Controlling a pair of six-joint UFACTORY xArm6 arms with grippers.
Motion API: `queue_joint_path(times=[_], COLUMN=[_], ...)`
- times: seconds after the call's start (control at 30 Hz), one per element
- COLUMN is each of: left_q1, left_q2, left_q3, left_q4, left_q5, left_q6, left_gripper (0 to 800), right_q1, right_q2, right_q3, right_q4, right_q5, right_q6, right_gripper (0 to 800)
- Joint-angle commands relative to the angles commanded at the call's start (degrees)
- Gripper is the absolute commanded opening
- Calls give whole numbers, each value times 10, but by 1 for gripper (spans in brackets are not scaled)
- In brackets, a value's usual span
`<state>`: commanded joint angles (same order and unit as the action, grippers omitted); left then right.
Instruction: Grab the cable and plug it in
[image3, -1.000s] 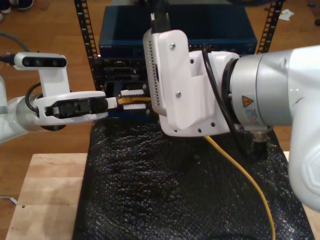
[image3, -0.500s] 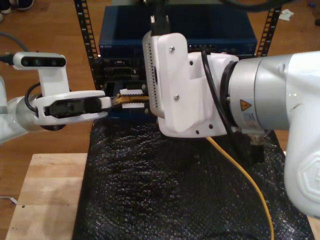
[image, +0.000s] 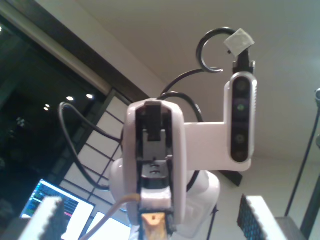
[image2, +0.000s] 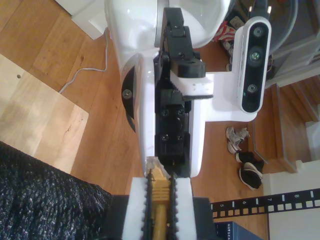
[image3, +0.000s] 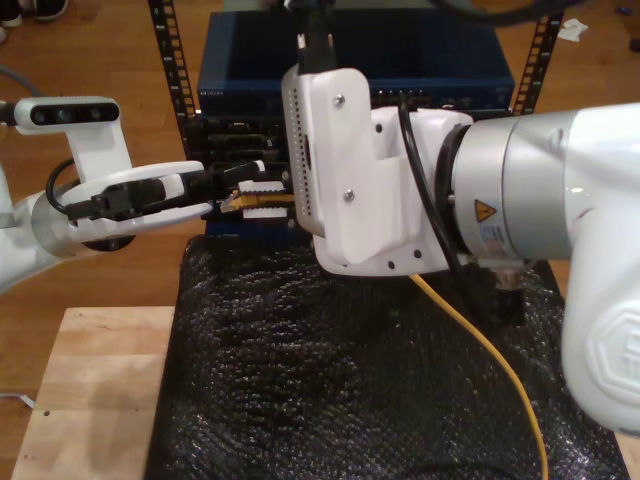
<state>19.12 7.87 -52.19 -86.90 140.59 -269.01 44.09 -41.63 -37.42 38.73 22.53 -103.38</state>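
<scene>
my second gripper (image2: 160, 200) is clamped on the cable (image2: 161, 210) near its plug, at ten o'clock of the exterior view, before the rack (image3: 240, 160). my first gripper's (image: 152, 220) jaws stand wide. the cable looks light and floppy; best held at the stiff plug.

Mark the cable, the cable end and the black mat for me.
the cable (image3: 500, 368): exterior view, on its yellow run across the mat.
cable end (image2: 159, 192): second wrist view, on the yellow boot.
black mat (image3: 300, 380): exterior view, on its bare middle.
</scene>
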Motion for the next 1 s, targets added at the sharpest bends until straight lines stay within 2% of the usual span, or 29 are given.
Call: queue_joint_path(times=[0.23,0.43,0.57,0.83,1.0], left_q1=[4,19,27,63,69], left_q2=[-5,-20,-39,-69,-87], left_q3=[-1,-4,-5,-17,-36], left_q4=[0,1,5,93,142], left_q5=[-44,-77,-120,-215,-244], left_q6=[1,1,1,3,3], left_gripper=[794,797,797,797,797], right_q1=[-29,-102,-126,-151,-195], right_q2=[27,41,41,52,53], right_q3=[-21,-33,-39,-36,-27], right_q4=[-1,1,0,-4,-4], right_q5=[-1,0,1,6,18], right_q6=[30,49,65,69,69], right_gripper=[1,1,1,0,0])
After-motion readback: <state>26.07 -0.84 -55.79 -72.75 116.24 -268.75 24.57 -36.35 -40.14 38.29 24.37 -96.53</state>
